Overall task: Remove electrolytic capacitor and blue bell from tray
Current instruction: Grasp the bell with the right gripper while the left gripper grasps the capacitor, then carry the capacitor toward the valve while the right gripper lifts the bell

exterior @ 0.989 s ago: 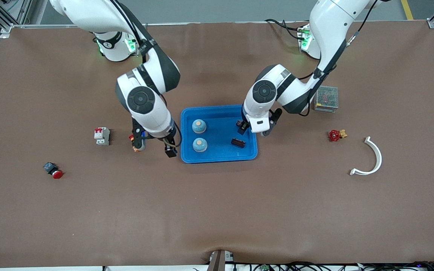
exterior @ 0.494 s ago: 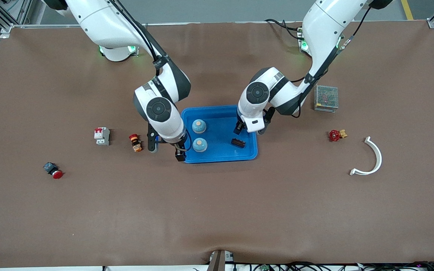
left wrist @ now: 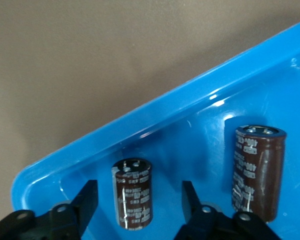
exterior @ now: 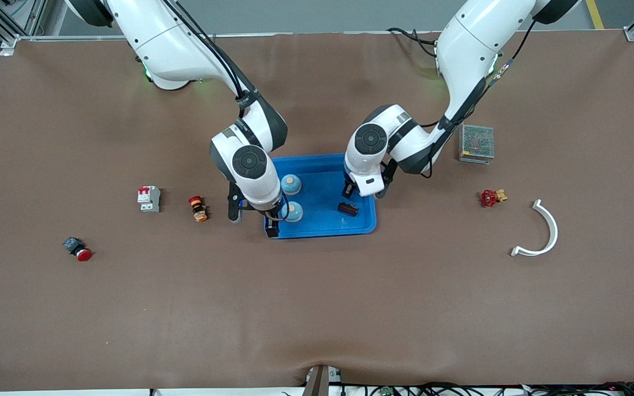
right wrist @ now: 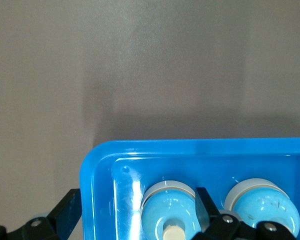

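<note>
Straddling a capacitor (left wrist: 133,192) for the lift, the left gripper (left wrist: 136,200) stands part-open; the right gripper (right wrist: 135,210), wide, brackets a bell (right wrist: 168,210) over the tray (right wrist: 190,147) rim.

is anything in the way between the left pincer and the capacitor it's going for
Nothing visible. The left pincer is down in the tray with its fingers either side of one capacitor, gaps showing on both sides. A second capacitor stands beside it, outside the fingers.

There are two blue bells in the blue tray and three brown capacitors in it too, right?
Not quite. The tray holds two blue bells, but only two brown capacitors, not three. The left wrist view shows both, one of them between the left gripper fingers.
</note>
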